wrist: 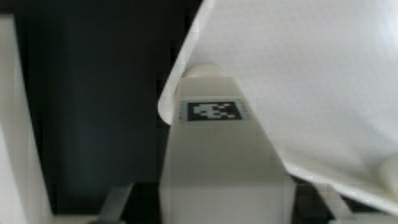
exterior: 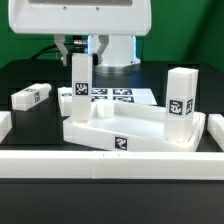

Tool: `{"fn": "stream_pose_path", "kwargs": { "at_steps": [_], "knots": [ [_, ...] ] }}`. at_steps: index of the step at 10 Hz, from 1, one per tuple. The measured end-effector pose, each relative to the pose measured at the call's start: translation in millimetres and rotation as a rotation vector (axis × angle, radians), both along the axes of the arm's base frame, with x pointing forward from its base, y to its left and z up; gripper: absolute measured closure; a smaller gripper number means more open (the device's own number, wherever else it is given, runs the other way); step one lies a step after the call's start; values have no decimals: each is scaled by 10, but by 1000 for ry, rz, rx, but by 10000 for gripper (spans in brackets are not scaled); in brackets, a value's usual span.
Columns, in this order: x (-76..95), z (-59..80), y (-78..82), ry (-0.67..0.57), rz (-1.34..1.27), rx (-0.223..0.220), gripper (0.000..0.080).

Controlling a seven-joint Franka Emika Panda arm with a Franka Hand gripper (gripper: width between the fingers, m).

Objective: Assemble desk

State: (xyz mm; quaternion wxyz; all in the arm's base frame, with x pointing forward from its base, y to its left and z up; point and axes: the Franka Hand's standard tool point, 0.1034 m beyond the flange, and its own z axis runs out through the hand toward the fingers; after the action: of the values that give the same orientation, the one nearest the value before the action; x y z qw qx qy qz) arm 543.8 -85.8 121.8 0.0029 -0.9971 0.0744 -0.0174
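Gripper [exterior: 79, 54] clamped on upright leg [exterior: 79, 88] at top [exterior: 92, 134] corner. Risk: leg tilts in jaws, seats crooked, jams; downward push shoves top sideways.

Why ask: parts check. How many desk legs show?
4: held leg, upright in the pincer; standing leg, exterior view's right; lying leg, its left; small leg, partly hidden, between them.

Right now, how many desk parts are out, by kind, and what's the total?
Desk top: 1
Legs: 4 (held leg upright in the gripper, one standing on the top at the exterior view's right, two lying down)
Total: 5
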Motion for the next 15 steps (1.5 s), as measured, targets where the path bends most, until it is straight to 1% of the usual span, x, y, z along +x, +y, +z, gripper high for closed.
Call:
{"fn": "stream_pose_path", "kwargs": {
  "at_steps": [4,6,9,11,12,13,14,15],
  "knots": [
    [-4,-13,28,0,-364,36,509],
    [-1,-19,42,1,-555,61,509],
    [4,-24,90,8,-772,77,509],
    [10,-29,107,9,-849,82,509],
    [10,-29,108,9,-845,82,432],
    [9,-32,109,9,-828,80,263],
    [11,-40,140,9,-779,74,263],
    [19,-48,189,10,-740,72,175]
  ]
}}
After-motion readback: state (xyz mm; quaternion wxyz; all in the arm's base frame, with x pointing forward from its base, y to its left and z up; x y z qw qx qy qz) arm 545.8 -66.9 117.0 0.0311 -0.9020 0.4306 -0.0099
